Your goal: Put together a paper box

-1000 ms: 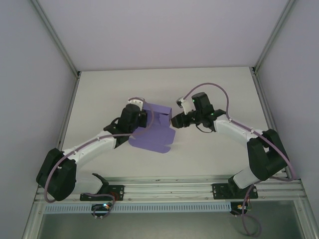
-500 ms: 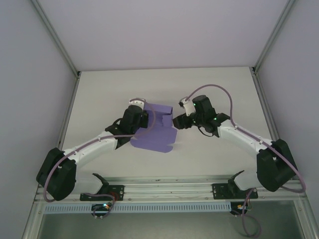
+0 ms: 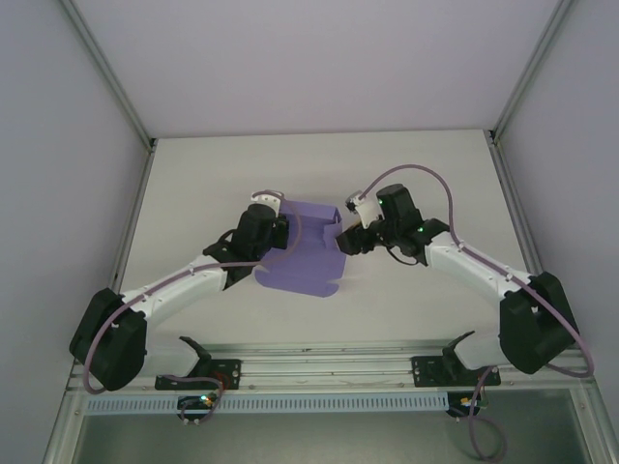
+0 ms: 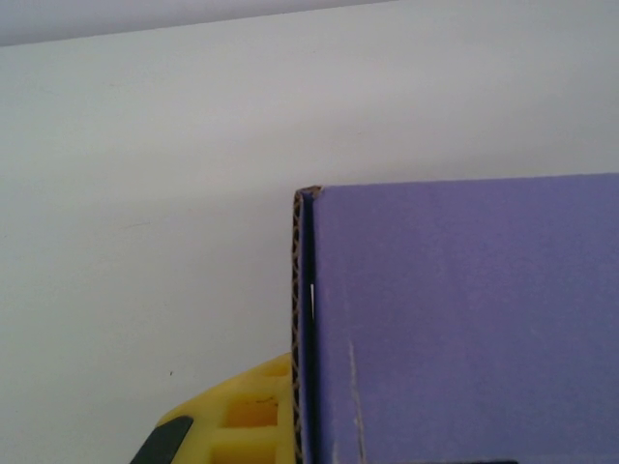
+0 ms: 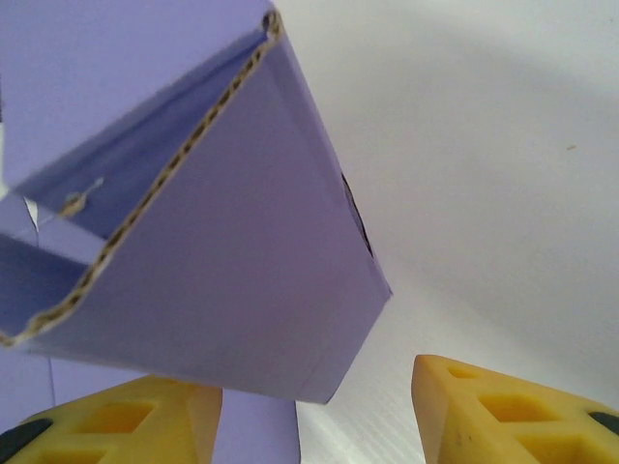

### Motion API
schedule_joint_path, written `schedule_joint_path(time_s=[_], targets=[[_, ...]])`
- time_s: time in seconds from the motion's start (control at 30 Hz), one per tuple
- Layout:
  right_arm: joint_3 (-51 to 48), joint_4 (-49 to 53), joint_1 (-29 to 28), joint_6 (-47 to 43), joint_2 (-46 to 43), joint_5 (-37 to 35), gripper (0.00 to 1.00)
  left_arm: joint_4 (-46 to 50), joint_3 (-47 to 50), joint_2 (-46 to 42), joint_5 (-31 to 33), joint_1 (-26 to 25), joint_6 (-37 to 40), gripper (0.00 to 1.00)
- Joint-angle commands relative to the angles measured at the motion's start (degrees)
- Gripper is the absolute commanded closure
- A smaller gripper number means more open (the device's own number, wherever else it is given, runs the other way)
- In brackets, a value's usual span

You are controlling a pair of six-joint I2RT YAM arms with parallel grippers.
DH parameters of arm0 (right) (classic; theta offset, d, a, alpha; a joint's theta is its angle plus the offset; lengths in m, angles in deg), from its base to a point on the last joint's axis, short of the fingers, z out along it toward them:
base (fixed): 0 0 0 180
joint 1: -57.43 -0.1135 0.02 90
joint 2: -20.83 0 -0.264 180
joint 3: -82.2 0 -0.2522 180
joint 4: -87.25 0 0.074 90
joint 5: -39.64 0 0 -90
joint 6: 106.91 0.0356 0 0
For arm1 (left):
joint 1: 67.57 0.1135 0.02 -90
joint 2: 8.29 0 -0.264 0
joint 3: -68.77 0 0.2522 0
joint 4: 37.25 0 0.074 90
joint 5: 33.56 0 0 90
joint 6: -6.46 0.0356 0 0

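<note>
Right jaws gape wide at a raised flap of the paper box (image 3: 305,256); left jaws sit on its opposite edge.

Right jaws: the right wrist view shows both yellow fingers (image 5: 513,416) well apart. The flap's corner reaches into the gap above the left-hand one, and whether card and finger touch cannot be told. Left jaws: in the left wrist view one yellow finger (image 4: 227,425) lies against the card's corrugated edge. The other is hidden behind the purple panel, so the grip looks closed on the card but is not seen whole. From above, the lilac box lies partly folded mid-surface (image 3: 213,174) between the two arms, whose wrists cover both side edges.
</note>
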Motion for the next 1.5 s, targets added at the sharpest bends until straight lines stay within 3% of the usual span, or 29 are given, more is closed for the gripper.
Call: schedule_joint_path(time_s=[0.0, 0.17, 0.27, 0.43, 0.57, 0.8, 0.97, 1.1, 1.3, 1.4, 1.47], targets=[[2.4, -4.8, -1.0, 2.9, 2.0, -1.5, 0.46, -0.7, -1.7, -0.9, 0.1, -0.5, -0.8, 1.0], [1.6, -12.5, -2.7, 11.8, 3.2, -13.4, 0.47, -1.2, -1.6, -0.4, 1.3, -1.0, -1.7, 1.0], [1.9, -13.8, -5.3, 16.3, 4.4, -25.5, 0.49, -1.6, -1.8, 0.0, 1.9, -1.3, -2.4, 1.0], [0.4, -20.0, -8.5, 22.4, 5.4, -39.3, 0.59, -1.1, -2.7, 1.4, 3.4, -2.2, -3.3, 1.0], [1.6, -21.4, -9.8, 23.8, 7.6, -45.0, 0.6, -1.3, -3.2, 2.4, 3.6, -2.9, -4.4, 1.0], [4.0, -20.5, -10.3, 23.5, 11.3, -48.1, 0.85, -0.7, -4.0, 2.9, 4.0, -3.7, -6.0, 1.0], [6.1, -15.3, -12.5, 28.0, 13.4, -63.6, 0.99, 4.1, -6.4, 4.0, 11.0, -4.1, -14.3, 1.0], [6.8, -10.3, -12.4, 33.3, 14.1, -70.0, 1.0, 9.8, -8.5, 4.9, 16.5, -4.0, -20.4, 1.0], [8.6, -8.0, -12.3, 27.8, 16.5, -75.7, 1.0, 12.8, -10.3, 6.0, 15.1, -3.4, -21.3, 1.0], [6.5, -11.8, -12.2, 23.3, 14.8, -72.5, 0.98, 12.1, -10.4, 5.9, 14.5, -3.4, -20.6, 1.0], [3.3, -18.2, -11.0, 19.9, 12.4, -62.9, 0.86, 10.2, -9.6, 5.7, 13.1, -3.3, -19.3, 1.0]])
